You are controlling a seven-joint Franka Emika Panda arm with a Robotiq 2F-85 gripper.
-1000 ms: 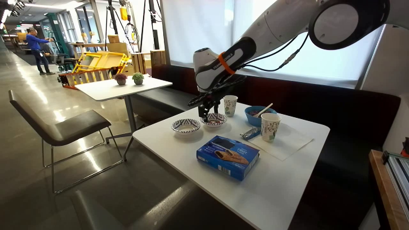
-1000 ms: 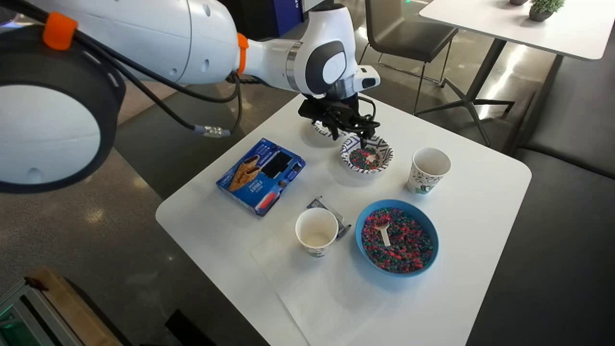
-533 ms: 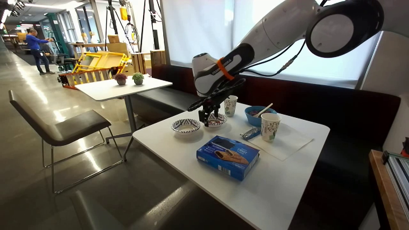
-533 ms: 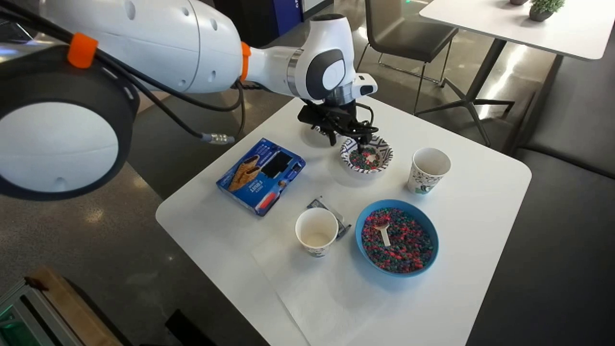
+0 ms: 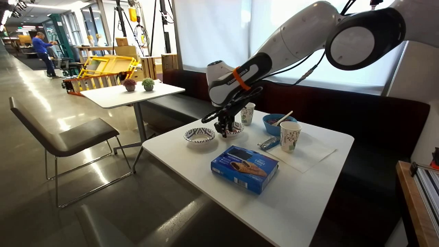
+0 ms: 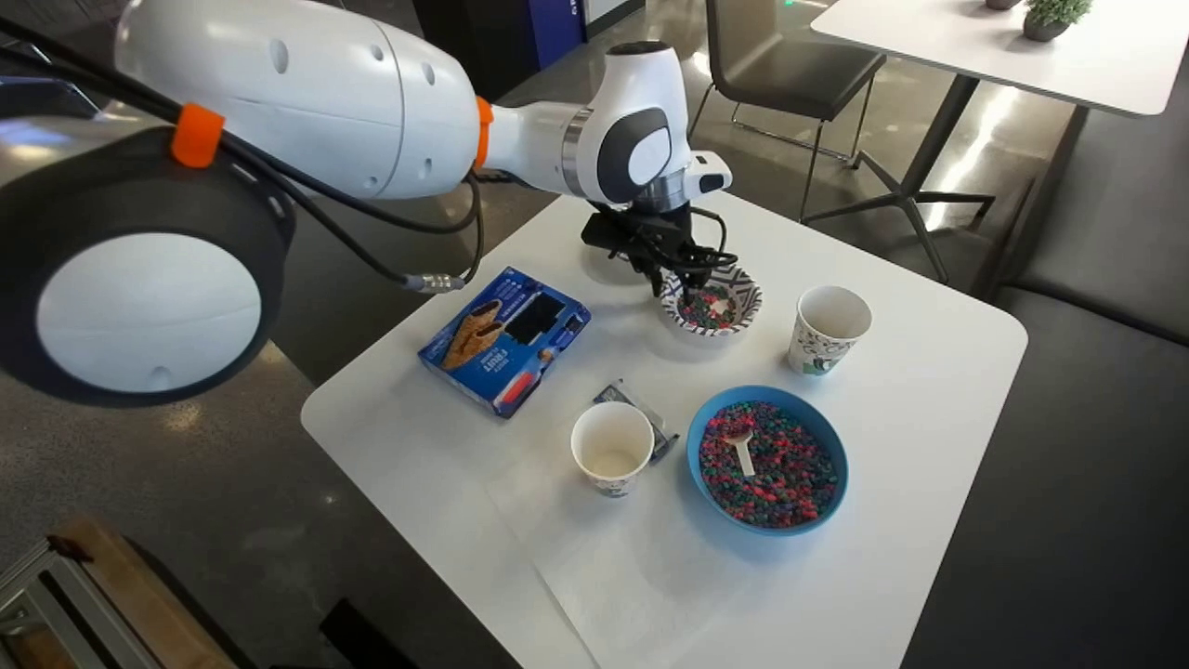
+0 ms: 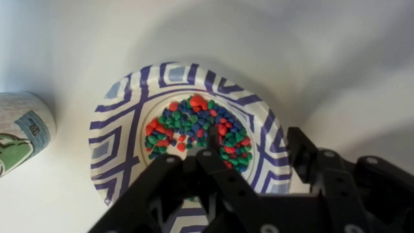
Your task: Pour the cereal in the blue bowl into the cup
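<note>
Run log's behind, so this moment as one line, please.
Gripper open, astride rim of blue-patterned paper bowl; contact unclear; bowl unlifted; multicolored cereal inside; both paper cups upright

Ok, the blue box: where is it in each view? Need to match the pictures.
In an exterior view: the box is just right of centre, lower half, below the gripper.
In an exterior view: box left of centre, about mid-height; gripper up and to its right.
Wrist view: box not in it.
Shared landmark: the gripper, seen in all three.
</note>
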